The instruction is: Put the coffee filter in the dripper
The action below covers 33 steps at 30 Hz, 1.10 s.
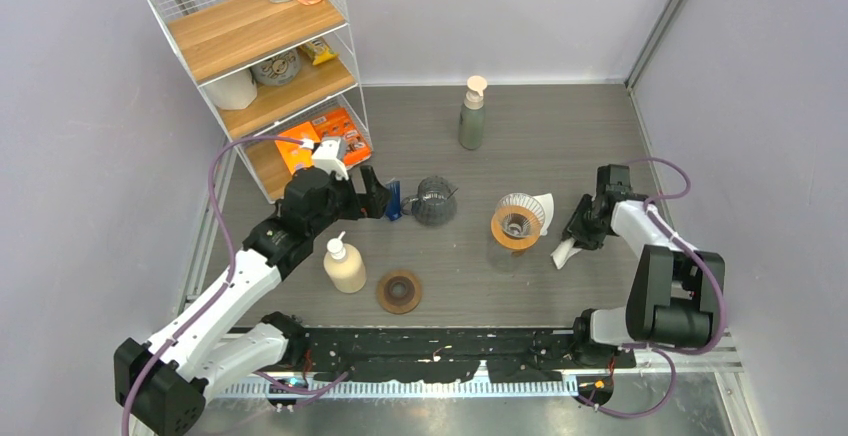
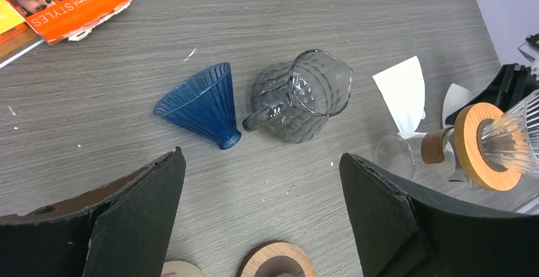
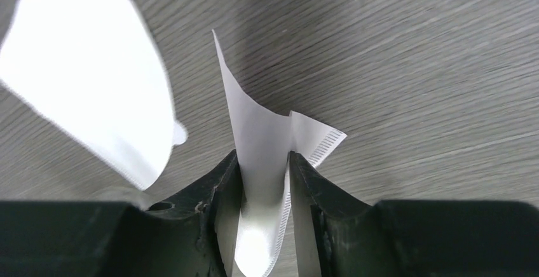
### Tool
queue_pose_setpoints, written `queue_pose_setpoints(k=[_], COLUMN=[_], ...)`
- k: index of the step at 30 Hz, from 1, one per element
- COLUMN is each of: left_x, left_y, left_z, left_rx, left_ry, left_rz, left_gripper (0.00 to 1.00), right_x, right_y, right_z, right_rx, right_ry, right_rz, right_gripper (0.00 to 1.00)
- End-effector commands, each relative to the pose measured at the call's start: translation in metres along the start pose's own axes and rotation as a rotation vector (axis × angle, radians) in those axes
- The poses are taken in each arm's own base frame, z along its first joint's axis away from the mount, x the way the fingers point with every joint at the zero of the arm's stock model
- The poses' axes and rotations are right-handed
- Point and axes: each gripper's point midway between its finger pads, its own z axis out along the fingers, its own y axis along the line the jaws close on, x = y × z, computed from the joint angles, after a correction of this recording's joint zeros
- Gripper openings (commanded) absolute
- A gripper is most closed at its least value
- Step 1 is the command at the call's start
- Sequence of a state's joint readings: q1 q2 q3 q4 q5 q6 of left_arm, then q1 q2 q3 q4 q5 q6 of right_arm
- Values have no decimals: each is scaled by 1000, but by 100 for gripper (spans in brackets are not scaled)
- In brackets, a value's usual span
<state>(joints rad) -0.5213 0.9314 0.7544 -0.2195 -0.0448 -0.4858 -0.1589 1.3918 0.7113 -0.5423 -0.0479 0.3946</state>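
Note:
My right gripper [image 1: 580, 234] is part open around a white paper coffee filter [image 3: 262, 138], held upright just above the table; the filter also shows in the top view [image 1: 563, 252]. A second white filter [image 1: 543, 203] lies left of it [image 3: 89, 80]. A clear ribbed dripper with a wooden collar [image 1: 517, 222] sits on a glass stand just left of the right gripper. A blue ribbed dripper [image 2: 200, 102] lies on its side beside a grey glass server [image 2: 305, 102]. My left gripper [image 2: 260, 156] is open and empty, just left of the blue dripper [image 1: 394, 200].
A wire rack with wooden shelves [image 1: 262, 66] stands at the back left, with orange boxes [image 1: 320, 136] on its lowest shelf. A green pump bottle [image 1: 472, 114] stands at the back. A cream pump bottle [image 1: 344, 266] and a wooden ring [image 1: 399, 291] sit near the front.

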Motion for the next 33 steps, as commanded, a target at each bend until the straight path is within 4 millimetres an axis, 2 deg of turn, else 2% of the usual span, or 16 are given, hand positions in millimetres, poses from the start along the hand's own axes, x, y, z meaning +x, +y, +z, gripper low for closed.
queue_pose_setpoints(k=[1,7,12,15,18,22,27,33], left_x=[-21,-25,-30,-35,-38,-44,-54,-67], left_y=[-14,-17,-35,-55,-70,-96,-134,-164], left_z=[-1,-2,-9,-18,-27,-41,-57,-57], left_rx=[54,67,165,278,380,530,745,889], left_ry=[-52,-57,-64,-84,-114,-142,-127,-89], left_rz=[4,9,42,84,144,182,164,100], left_gripper=[100,100,100,99,100,100,99,100], right_x=[-17,-38,-37,-24,-16,13,39,60], right_y=[31,57,105,133,148,166,187,207], right_z=[-29,-75,-130,-173,-211,-255,-297,-329], right_rx=[-163,-306,-596,-812,-927,-1091,-1246,-1374], right_ry=[-95,-221,-235,-212,-239,-202,-180,-147], right_rz=[-34,-54,-145,-218,-289,-410,-512,-606], right_gripper=[36,31,32,33,35,36,38,39])
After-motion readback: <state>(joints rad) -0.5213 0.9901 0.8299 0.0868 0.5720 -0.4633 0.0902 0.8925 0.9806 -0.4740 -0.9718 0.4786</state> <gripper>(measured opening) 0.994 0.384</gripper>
